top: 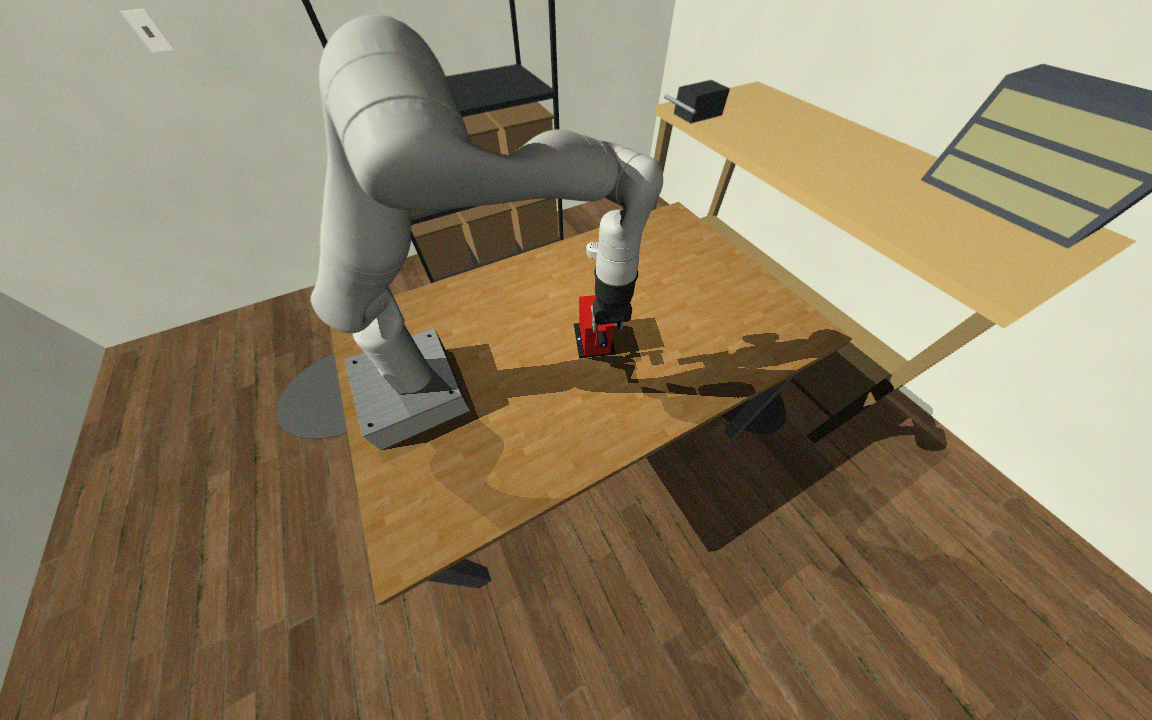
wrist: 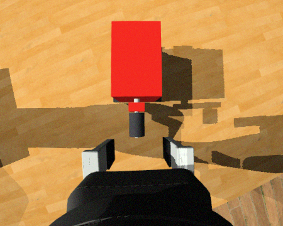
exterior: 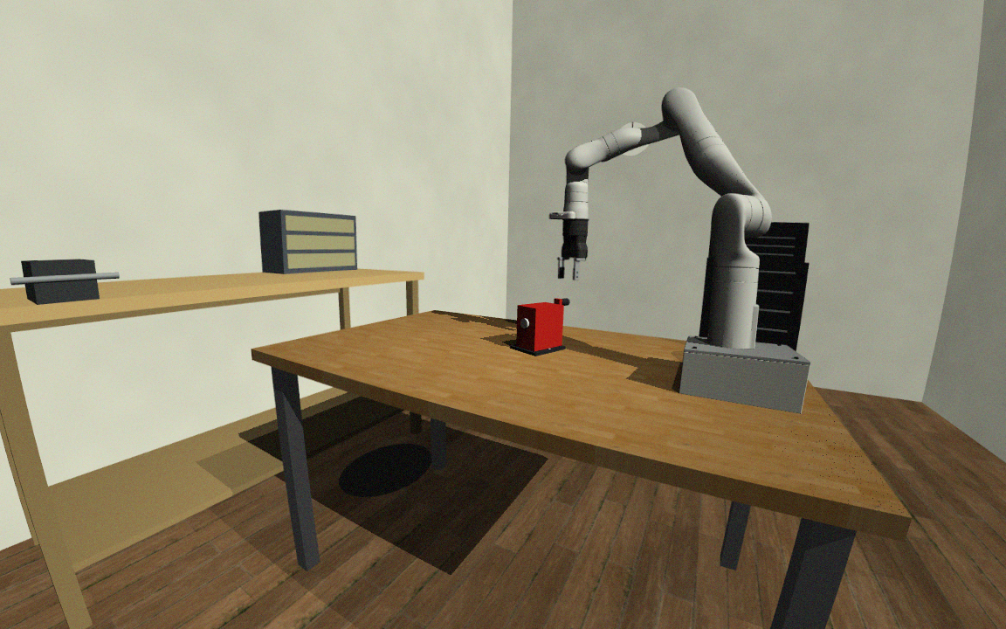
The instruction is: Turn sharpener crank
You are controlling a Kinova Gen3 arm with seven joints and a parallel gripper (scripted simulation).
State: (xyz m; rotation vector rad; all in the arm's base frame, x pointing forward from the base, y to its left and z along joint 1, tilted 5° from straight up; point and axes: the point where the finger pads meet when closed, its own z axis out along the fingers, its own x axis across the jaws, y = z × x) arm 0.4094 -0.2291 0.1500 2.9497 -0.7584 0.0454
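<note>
A red sharpener (wrist: 136, 59) stands upright on a wooden table (exterior: 491, 390), its crank (wrist: 136, 107) projecting from the end face nearest the jaws and ending in a dark cylindrical handle (wrist: 136, 125). Seen from the wrist, the handle lies just ahead of the jaws and roughly on the line midway between them, with the red body farther ahead. In the exterior view the sharpener (exterior: 540, 327) sits below the jaws with clear air between, the crank (exterior: 561, 301) poking out at its top edge. The gripper (wrist: 138, 156) points straight down, jaws spread wide and holding nothing; its light fingertips flank bare table. From above, the gripper (top: 609, 320) overlaps the sharpener (top: 593, 340), hiding part of it. The arm rises from a gray base (exterior: 792, 390) at the table's end, well behind the jaws. Off to one side of the jaws, a long bench (exterior: 178, 293) along the wall carries a drawer cabinet (exterior: 308, 240) and a dark block with a rod (exterior: 61, 279).
</note>
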